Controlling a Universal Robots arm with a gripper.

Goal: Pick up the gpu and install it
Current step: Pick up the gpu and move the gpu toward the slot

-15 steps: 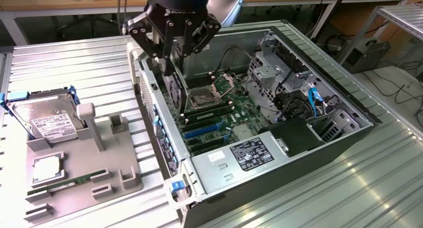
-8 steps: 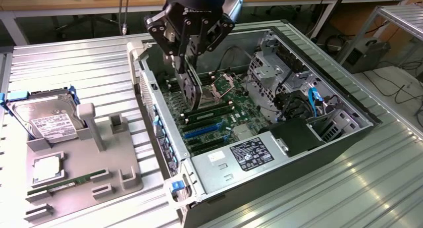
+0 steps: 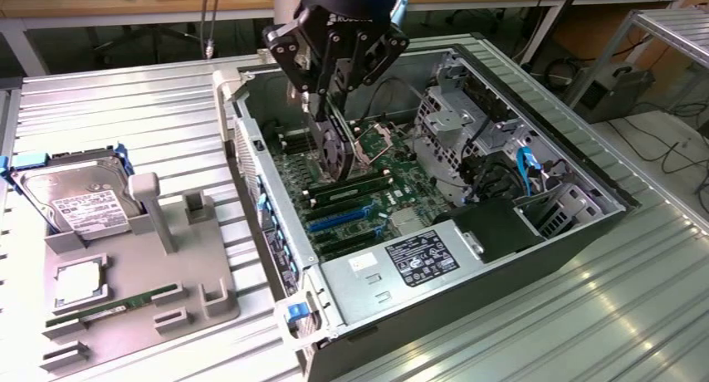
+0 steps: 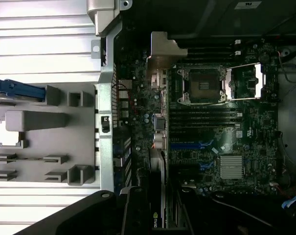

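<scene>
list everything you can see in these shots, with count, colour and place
table: one, silver ribbed, under everything
case: one, black and grey, open, mid-table
motherboard: one, green, inside the case
gpu: one, black, edge-down over the motherboard
holder: one, grey, on the table, on the exterior view's left of the case
hard drive: one, silver with white label, at the holder's far end
chip: one, silver square, in the holder in front of the hard drive
memory stick: one, green, lying in the holder's near part
gripper: one, black, above the open case, gripping the gpu
</scene>
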